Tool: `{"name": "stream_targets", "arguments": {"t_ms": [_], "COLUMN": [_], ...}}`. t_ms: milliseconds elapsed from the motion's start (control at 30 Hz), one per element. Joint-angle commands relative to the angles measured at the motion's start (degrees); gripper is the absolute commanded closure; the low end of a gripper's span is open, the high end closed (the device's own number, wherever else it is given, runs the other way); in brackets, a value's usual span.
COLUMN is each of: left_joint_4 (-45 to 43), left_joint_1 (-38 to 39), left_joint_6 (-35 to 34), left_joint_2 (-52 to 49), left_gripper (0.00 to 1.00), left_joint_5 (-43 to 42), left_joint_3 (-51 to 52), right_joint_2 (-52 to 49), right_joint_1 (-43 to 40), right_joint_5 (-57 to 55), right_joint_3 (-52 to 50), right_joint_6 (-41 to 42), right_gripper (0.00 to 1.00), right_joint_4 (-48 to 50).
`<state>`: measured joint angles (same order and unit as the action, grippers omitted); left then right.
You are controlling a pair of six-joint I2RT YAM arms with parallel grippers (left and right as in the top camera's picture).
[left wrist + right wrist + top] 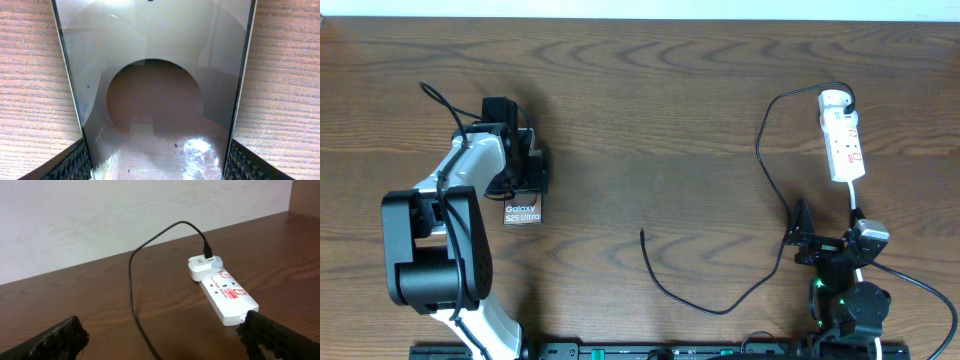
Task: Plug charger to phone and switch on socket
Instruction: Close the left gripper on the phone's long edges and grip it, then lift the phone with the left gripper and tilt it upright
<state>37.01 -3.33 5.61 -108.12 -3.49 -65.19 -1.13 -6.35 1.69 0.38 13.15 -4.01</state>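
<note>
The phone lies flat on the table at the left, its "Galaxy" lettering showing at the near end. My left gripper stands over it. In the left wrist view the glossy phone fills the gap of the left gripper, and both pads sit against its long edges. The charger cable runs from a white adapter on the socket to a loose plug tip mid-table. My right gripper is open near the cable, holding nothing.
The socket lies at the far right with the adapter plugged into its far end. Its white cord passes by the right arm's base. A pale wall rises behind the table's far edge.
</note>
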Motion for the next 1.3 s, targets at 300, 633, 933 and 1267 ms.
{"name": "stream_targets", "arguments": {"t_ms": [300, 633, 933, 1267], "left_joint_4": [0.2, 0.2, 1.6, 3.6], "left_joint_1": [-0.1, -0.1, -0.1, -0.1], "left_joint_6": [-0.3, -0.3, -0.3, -0.5], "left_joint_2": [-1.0, -1.0, 1.0, 14.8], "left_gripper": [0.51, 0.93, 0.93, 0.93], "left_joint_5": [0.9, 0.9, 0.9, -5.8], "left_joint_3": [2.1, 1.9, -1.4, -4.7], "right_joint_2": [0.0, 0.0, 0.0, 0.0], "right_joint_1": [0.5, 0.5, 0.5, 0.5], "right_joint_5": [-0.1, -0.1, -0.1, -0.1], "right_joint_3": [0.0, -0.1, 0.0, 0.0], "right_joint_6": [-0.5, -0.5, -0.5, -0.5], "right_gripper": [0.01, 0.01, 0.01, 0.01], "right_joint_4": [-0.2, -0.2, -0.2, -0.2]}}
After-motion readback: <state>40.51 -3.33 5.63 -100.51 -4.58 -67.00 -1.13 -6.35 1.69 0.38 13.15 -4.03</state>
